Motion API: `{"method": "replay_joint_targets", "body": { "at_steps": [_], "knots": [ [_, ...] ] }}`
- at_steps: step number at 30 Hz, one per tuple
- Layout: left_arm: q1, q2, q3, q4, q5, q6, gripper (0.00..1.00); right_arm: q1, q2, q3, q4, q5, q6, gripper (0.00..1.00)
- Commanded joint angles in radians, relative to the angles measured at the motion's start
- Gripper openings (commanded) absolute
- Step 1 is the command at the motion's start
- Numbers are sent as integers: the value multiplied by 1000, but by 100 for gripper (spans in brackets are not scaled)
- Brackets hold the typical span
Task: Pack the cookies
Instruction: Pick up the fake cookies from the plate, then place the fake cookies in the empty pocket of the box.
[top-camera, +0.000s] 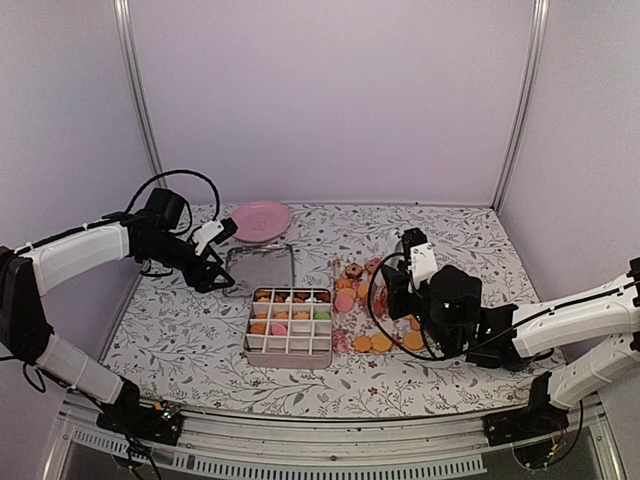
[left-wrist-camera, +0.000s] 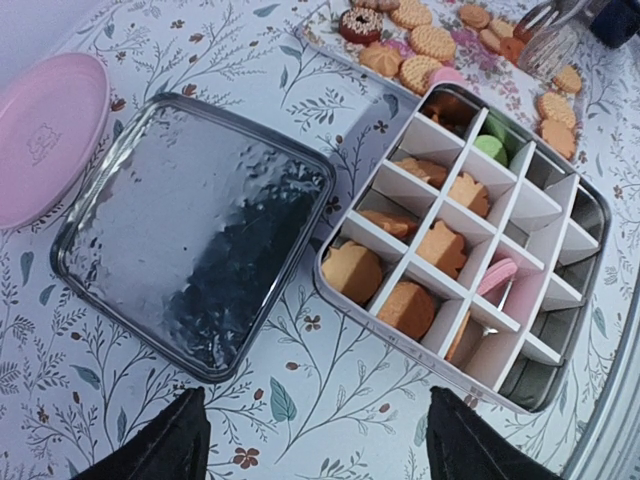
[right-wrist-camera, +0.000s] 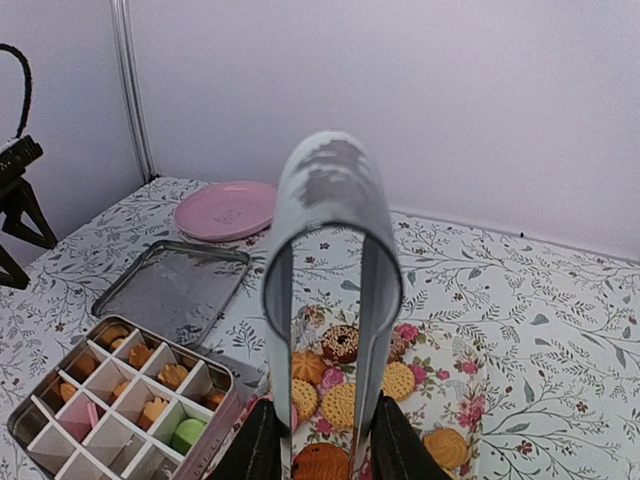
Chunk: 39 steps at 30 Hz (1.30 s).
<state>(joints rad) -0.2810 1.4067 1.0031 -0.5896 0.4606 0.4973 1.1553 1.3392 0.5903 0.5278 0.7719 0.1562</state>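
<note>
The right end effector (right-wrist-camera: 325, 447) is clenched on a pair of bent steel-strip tongs (right-wrist-camera: 330, 200), whose two blades run down between its fingers towards the small round flat cookies (right-wrist-camera: 398, 380). Most of these lie heaped on a flower-patterned rectangular tray (right-wrist-camera: 472, 402) on the table. Others already sit in the cells of the grey metal tin with white dividers (top-camera: 288, 354), just left of the tray.

The step in hand looks like picking one cookie from the heap. An orange-brown cookie shows near the blade tips at the bottom of the right wrist view, but I cannot tell whether they touch it.

To do it well:
- Set the blades on opposite edges of a single cookie, not across two that overlap.
- Squeeze only enough to lift, since thin biscuits probably crack.
- Carry it low to a vacant cell and ease off there.

The cookies on the tray lie flat, faces up. Being round, they have no long axis, only a thin one standing vertical. In the tin, several lean tilted against the dividers.

The left end effector (left-wrist-camera: 318, 445) hangs released, grasping nothing, to the left of the tin and its shiny square lid (left-wrist-camera: 190, 230).
</note>
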Motion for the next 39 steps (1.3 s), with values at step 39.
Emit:
{"method": "replay_joint_targets", "body": {
  "at_steps": [39],
  "knots": [
    [24, -11, -10, 1, 29, 6, 75, 100, 261, 363, 15, -449, -99, 29]
  ]
}}
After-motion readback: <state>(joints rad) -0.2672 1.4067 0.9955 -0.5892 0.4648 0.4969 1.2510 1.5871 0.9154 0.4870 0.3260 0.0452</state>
